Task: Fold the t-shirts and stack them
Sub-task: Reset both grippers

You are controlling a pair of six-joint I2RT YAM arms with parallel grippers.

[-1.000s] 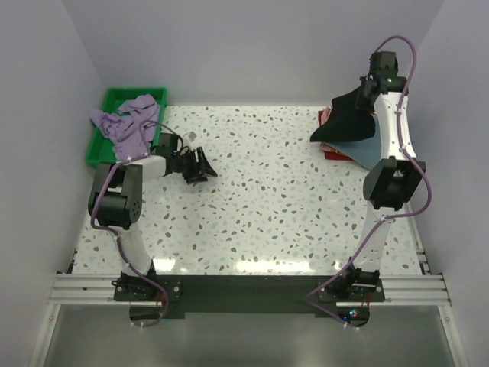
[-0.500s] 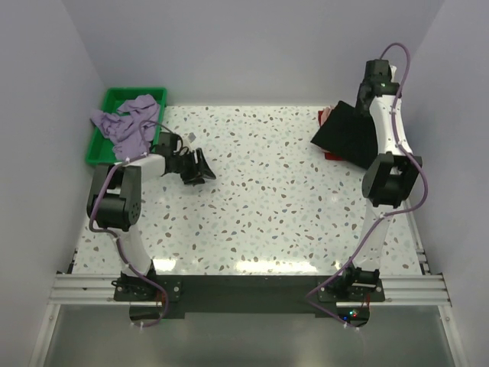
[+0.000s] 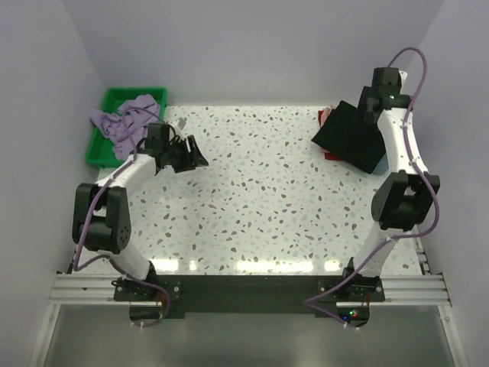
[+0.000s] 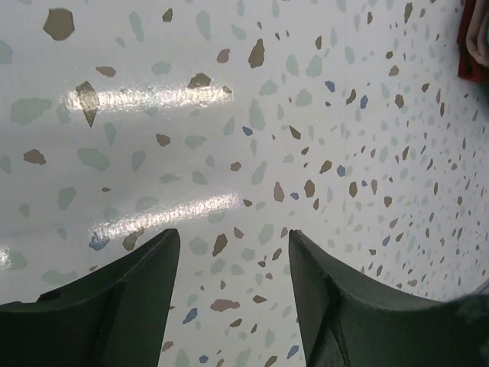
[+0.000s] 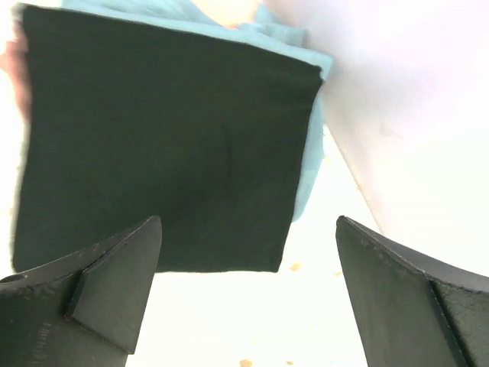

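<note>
**Black tee on top of the pile, lavender tee not yet folded**

The black t-shirt [image 3: 348, 138] lies folded flat, as a neat rectangle, on top of the stack at the far right corner of the table [image 3: 260, 199]. Under it we see an edge of the teal-blue t-shirt [image 5: 312, 153]. A strip of the dark red t-shirt [image 3: 331, 155] shows at the near left side of the pile, and a little of the pink t-shirt [image 3: 325, 115] at the far left. So we count four tees in the stack; how tidy the lower ones are, we cannot tell.

The lavender t-shirt [image 3: 126, 122] is crumpled in the green tray [image 3: 95, 149] at the far left, one part hanging over the rim. We judge it is the only tee left to fold and stack.

The right gripper [image 5: 248, 222] hangs above the black tee with its jaws wide apart and nothing between them. The left gripper [image 4: 233, 237] is over bare table just beside the tray, also parted and empty, and it faces the middle of the table, not the lavender tee.

In our judgement most of the work is done. What is left is to take the lavender tee out, fold it on the free surface and put it on the pile.
</note>
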